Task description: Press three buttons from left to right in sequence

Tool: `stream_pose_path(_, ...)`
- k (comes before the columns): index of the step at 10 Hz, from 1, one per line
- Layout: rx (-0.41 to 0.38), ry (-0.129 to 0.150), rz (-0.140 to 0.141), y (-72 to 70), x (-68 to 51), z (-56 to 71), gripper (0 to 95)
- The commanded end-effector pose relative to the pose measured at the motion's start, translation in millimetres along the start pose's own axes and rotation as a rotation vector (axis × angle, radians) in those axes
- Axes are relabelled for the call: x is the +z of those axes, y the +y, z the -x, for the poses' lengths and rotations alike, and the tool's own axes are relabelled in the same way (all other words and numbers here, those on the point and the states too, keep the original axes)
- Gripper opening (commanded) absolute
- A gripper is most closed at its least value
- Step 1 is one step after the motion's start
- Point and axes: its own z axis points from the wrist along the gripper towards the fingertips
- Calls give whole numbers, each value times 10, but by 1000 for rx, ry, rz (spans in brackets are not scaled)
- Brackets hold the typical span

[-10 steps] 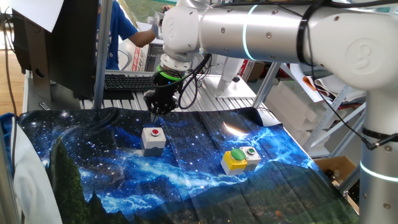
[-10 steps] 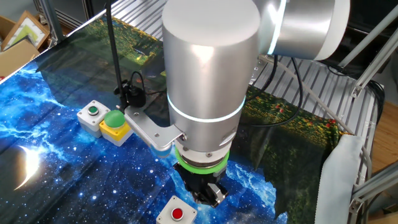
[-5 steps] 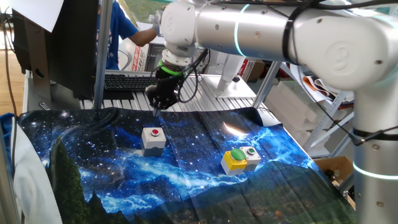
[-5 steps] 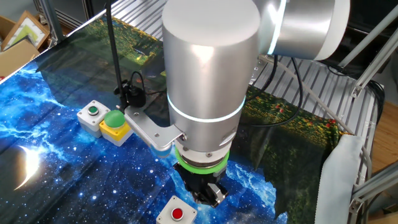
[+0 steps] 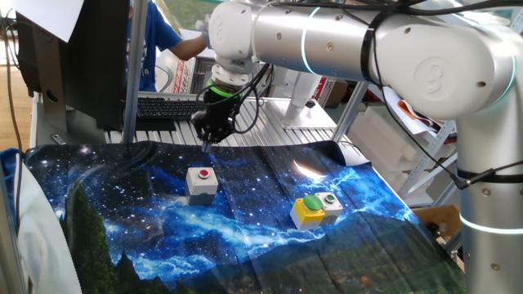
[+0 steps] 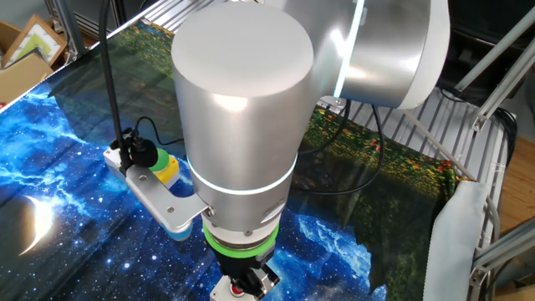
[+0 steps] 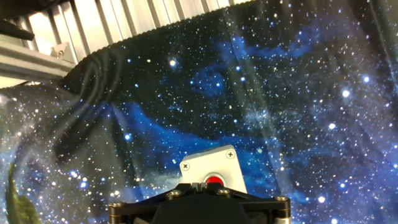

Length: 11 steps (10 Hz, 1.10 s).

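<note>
While clenched with nothing between the fingers, gripper (image 5: 206,144) points straight down, above the starry cloth (image 5: 147,220) and at 12 o'clock of the grey box with red button (image 5: 201,181). Partly hidden under the hand in the hand view. Yellow box with green dome (image 5: 309,208) touching small grey box with tiny green button (image 5: 331,202), well apart at 4 o'clock. Black keyboard (image 5: 167,106) behind.
</note>
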Motion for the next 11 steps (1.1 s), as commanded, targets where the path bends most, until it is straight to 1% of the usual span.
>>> stream_pose_path(1,1,-3,-5,5,24,-5,0)
stream_pose_path(2,-6,-1,-8,2,31,-2,0)
stream_pose_path(3,0,-6,-20,-5,35,3,0)
stream_pose_path(4,0,-8,-27,-17,42,12,190)
stream_pose_path(6,0,-10,-27,-66,70,44,570)
stream_pose_path(10,-1,-15,-30,-117,112,64,570)
stream_pose_path(11,-1,-16,-35,-123,127,58,570)
